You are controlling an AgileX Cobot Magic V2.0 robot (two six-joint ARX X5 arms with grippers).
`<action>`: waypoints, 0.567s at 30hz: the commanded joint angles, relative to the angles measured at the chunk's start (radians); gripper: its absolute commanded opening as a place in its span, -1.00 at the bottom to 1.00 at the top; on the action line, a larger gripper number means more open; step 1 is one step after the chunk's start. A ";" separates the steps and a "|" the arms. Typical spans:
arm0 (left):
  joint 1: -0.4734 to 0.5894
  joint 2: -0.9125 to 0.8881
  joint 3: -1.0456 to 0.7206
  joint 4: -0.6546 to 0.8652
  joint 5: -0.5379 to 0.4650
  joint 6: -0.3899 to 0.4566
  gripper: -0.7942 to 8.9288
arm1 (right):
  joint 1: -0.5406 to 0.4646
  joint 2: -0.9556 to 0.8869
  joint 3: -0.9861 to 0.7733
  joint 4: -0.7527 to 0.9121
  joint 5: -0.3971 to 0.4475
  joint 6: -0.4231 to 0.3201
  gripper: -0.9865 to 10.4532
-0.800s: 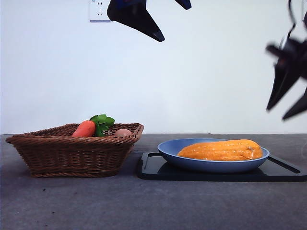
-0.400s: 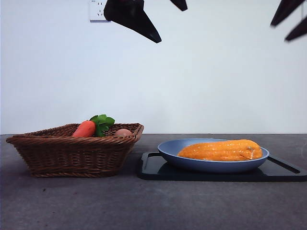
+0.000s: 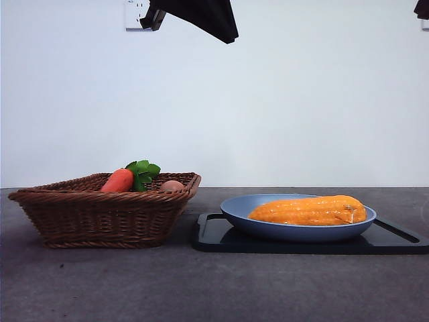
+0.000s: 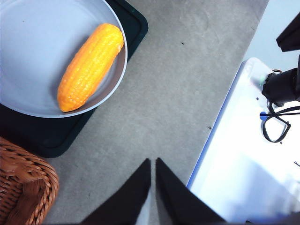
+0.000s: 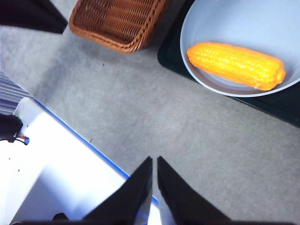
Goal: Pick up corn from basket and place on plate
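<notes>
The yellow-orange corn (image 3: 308,210) lies lengthwise in the light-blue plate (image 3: 236,216), free of either gripper. It also shows in both wrist views, corn (image 4: 90,65) on plate (image 4: 33,42) and corn (image 5: 236,64) on plate (image 5: 225,18). The brown wicker basket (image 3: 100,211) stands to the plate's left and holds no corn. My left gripper (image 4: 153,161) is shut on nothing, high over the bare table beside the plate. My right gripper (image 5: 154,159) is also shut and empty, high above the table edge.
A carrot (image 3: 118,180) with green leaves and a small tan egg-like thing (image 3: 171,186) sit in the basket. A flat black tray (image 3: 214,235) lies under the plate. Dark arm tips (image 3: 201,17) hang at the picture's top. A white base (image 4: 243,154) borders the table.
The dark gripper at the right side has risen almost out of the front view, to the top right corner. The upper-left arm tip shifted slightly. The corn has stayed still on the plate.
</notes>
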 commanded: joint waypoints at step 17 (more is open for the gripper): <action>-0.007 0.000 0.027 0.016 -0.002 0.002 -0.82 | 0.004 0.008 0.015 0.027 -0.005 -0.014 -0.82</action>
